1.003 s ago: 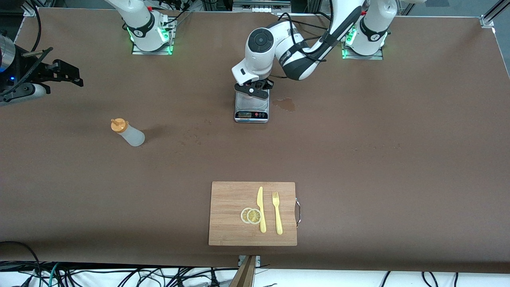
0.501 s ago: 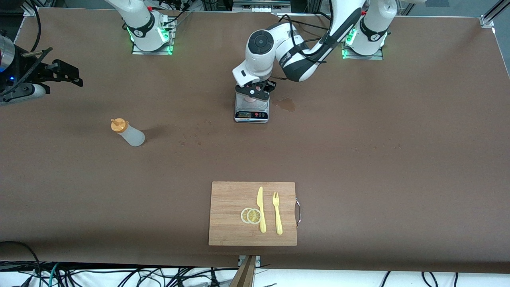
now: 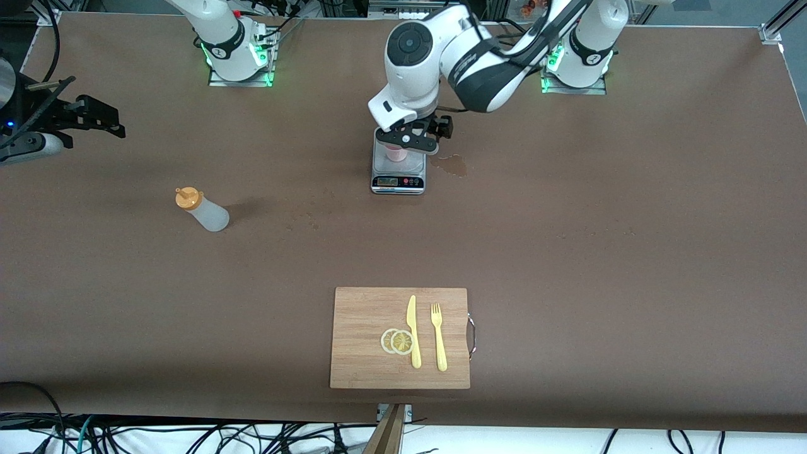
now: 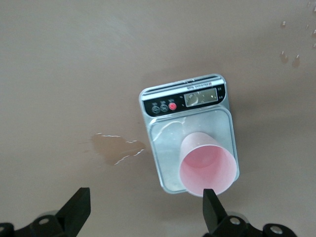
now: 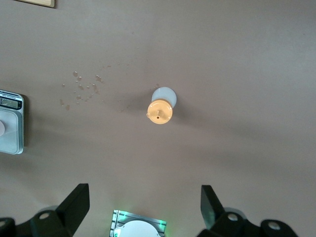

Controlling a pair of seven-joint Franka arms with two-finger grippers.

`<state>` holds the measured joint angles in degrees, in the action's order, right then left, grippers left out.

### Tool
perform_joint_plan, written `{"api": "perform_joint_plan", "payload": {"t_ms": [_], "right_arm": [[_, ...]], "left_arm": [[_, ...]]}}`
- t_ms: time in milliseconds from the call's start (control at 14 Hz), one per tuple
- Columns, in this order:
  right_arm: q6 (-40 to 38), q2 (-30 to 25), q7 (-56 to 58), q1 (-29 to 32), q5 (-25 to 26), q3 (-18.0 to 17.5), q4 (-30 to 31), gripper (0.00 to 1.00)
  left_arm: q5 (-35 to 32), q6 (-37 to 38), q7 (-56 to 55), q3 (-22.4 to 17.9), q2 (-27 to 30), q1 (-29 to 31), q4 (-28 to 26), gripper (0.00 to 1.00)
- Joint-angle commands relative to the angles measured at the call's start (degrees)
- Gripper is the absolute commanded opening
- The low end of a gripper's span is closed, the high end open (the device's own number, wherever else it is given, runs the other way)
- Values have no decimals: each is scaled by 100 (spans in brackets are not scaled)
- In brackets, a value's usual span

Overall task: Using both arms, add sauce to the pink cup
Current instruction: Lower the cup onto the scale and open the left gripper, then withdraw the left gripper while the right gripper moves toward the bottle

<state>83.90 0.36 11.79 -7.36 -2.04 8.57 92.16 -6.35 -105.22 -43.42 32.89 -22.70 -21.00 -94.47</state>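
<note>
While the pink cup (image 3: 396, 153) stands free on the kitchen scale (image 3: 398, 171), left gripper (image 3: 413, 140) hangs above, fingers apart; right gripper (image 3: 94, 113), fingers apart, waits at the squeeze bottle's (image 3: 203, 210) ten o'clock

this is a robotics lab, plainly. two white arms bolt onto metal base plates (image 3: 239, 79) glowing green at the top edge of a long counter (image 3: 630, 252) wrapped in brown sheeting. aluminium frame rails (image 3: 778, 22) show at the corner, and loose black cables (image 3: 189, 435) tangle along the floor below the nearest edge. a digital scale (image 3: 398, 173) sits near the middle, spilled liquid (image 3: 451, 165) just beside it. nearer the camera, a wooden cutting board (image 3: 359, 334) carries a yellow plastic knife (image 3: 413, 331), fork (image 3: 438, 337) and toy lemon slices (image 3: 397, 341): staged kitchen props, not a real kitchen.
</note>
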Motion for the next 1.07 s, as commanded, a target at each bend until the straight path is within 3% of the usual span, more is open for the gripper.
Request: {"api": "perform_joint_plan", "payload": {"t_ms": [0, 286, 573, 788, 1003], "right_arm": [[134, -9, -18, 191, 20, -22, -85, 100], [311, -27, -1, 182, 37, -22, -146, 100], [364, -18, 61, 182, 63, -22, -252, 100], [434, -9, 157, 191, 116, -22, -252, 100], [426, -27, 210, 147, 107, -49, -208, 100]], "left_arm": [[-104, 965, 341, 7, 20, 385, 761, 100], [-95, 1522, 1569, -141, 274, 992, 1352, 100], [502, 1662, 3450, -1668, 1082, 1036, 1177, 100], [573, 1610, 4708, -2373, 1662, 1501, 853, 100], [573, 1592, 4983, -3103, 2199, 1511, 290, 100]]}}
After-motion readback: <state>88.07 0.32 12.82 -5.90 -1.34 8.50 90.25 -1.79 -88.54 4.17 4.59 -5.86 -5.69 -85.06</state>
